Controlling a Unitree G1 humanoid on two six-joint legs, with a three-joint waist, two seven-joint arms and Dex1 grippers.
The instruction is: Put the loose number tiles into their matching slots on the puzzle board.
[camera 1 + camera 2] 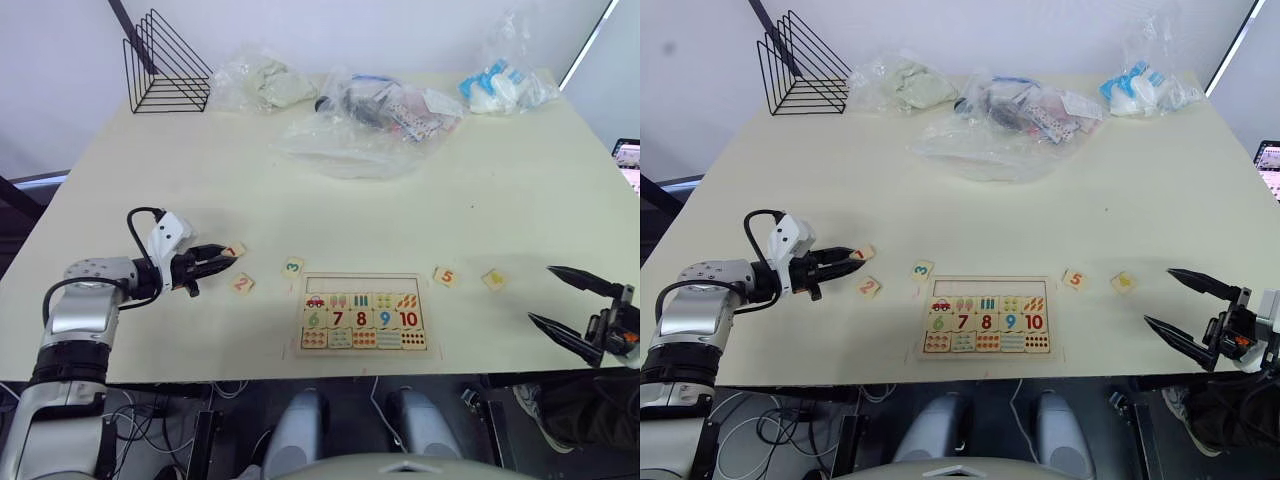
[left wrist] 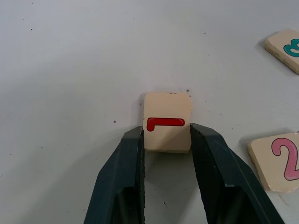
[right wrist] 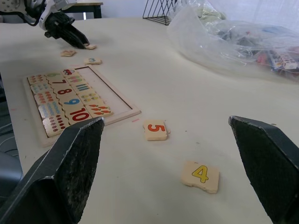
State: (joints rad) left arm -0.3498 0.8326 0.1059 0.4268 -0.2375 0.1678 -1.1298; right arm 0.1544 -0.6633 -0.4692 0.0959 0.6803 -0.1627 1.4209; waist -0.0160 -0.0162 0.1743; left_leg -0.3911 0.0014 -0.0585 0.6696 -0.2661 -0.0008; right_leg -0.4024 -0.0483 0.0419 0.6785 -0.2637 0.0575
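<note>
Pinched tile 1 [image 2: 167, 122] between left gripper [image 1: 222, 260] fingers, down on table [image 1: 500, 180]. Lay tile 2 [image 1: 242, 284] just beside, tile 3 [image 1: 292, 266] nearer puzzle board [image 1: 362, 312]. Sat tiles 5 [image 1: 446, 277] and 4 [image 1: 493, 280] right of board, apart from it. Hung right gripper [image 1: 556, 297] over table's right side, fingers spread wide, holding nothing. Showed top row of slots [image 3: 108, 88] bare.

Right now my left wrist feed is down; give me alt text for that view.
The left tool grips a small square pale-wood tile printed with a red 1 on the white table. Beside it lie a pink 2 tile and a teal-numeral tile at the frame's edge.
</note>
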